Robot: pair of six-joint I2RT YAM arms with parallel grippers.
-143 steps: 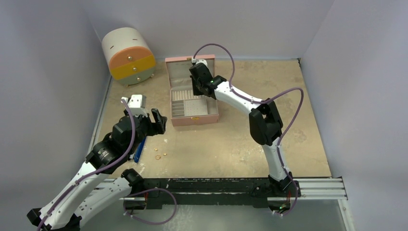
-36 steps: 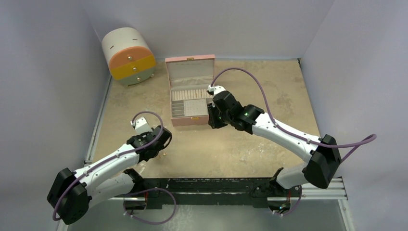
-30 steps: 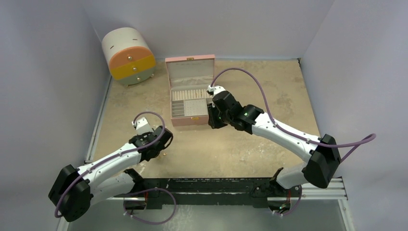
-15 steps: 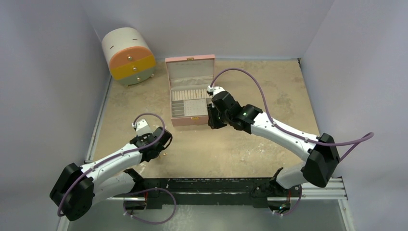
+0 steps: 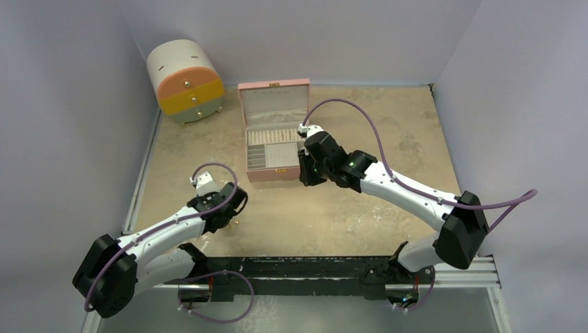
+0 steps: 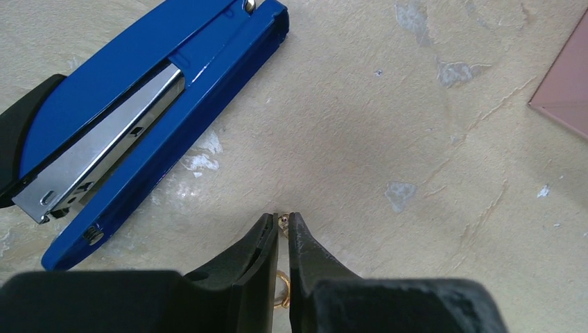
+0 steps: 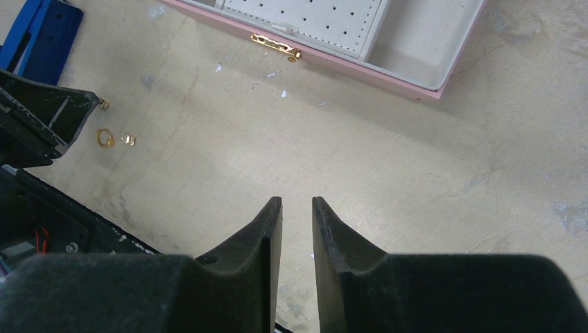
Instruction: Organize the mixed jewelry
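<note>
A tiny gold stud (image 6: 283, 221) sits pinched between the tips of my left gripper (image 6: 283, 216), low on the table. A small gold ring (image 6: 281, 288) lies on the table under the narrow gap between the fingers. In the right wrist view the same ring (image 7: 105, 138) and another gold bit (image 7: 127, 140) lie beside the left gripper's fingers (image 7: 48, 114). My right gripper (image 7: 297, 202) hovers open with a narrow gap and nothing between its fingers, just in front of the pink box (image 7: 416, 87). From above, the left gripper (image 5: 234, 208) is near the table's front left.
A blue stapler (image 6: 152, 104) lies just left of the left gripper. The pink box (image 5: 277, 173) stands open mid-table, with a gold clasp (image 7: 276, 46) on its front wall. A round cabinet with orange and yellow drawers (image 5: 186, 80) stands at the back left.
The left gripper's jaws have closed in around the gold stud, and the left arm has dropped well down toward the table. The right arm has moved well across and slightly up.
</note>
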